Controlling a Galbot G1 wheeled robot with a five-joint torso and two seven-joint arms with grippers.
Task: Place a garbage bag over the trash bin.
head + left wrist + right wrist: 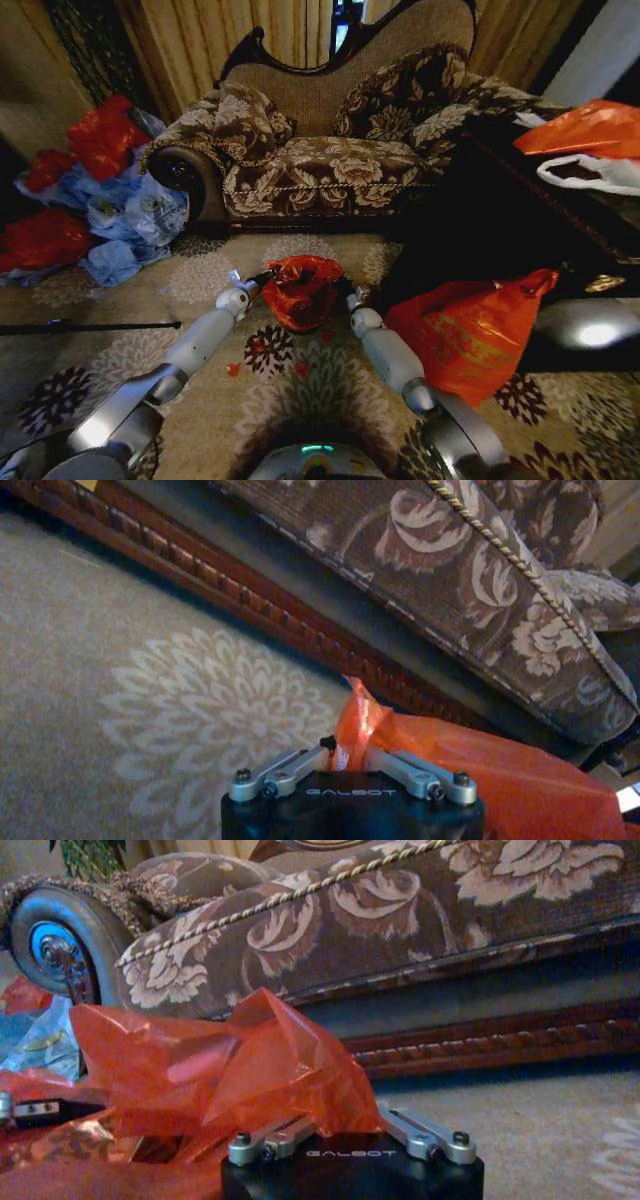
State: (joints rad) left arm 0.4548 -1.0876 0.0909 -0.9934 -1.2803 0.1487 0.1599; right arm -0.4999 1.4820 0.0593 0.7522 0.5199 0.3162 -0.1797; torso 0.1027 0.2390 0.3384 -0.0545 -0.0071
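A: What lay on the left side of the room?

B: A heap of red and blue bags [95,195] was piled on the patterned carpet [200,280] beside the sofa's rolled arm, well apart from the work. A thin dark rod [90,326] lay across the floor near the left arm.

A: And the left gripper?

B: The left gripper [345,769] was at the left edge of the garbage bag [300,290], its fingers pinched together on a fold of the red plastic.

A: Where was the bag itself?

B: In the middle of the carpet, just in front of the floral sofa [330,150], bunched up and crinkled between the two grippers. It seemed to sit over the trash bin; I could only make out a dark rim at its base, so I could not tell how far it covered the bin.

A: The right gripper?

B: The right gripper [345,1129] was at the bag's right edge, with red film draped over its fingers. They looked closed on the plastic.

A: What crowded the right side?

B: A much larger orange-red bag [470,330] with yellowish print stood just beside the right arm, against a dark table [530,220] bearing another orange bag [585,130] and a white bag [595,172]
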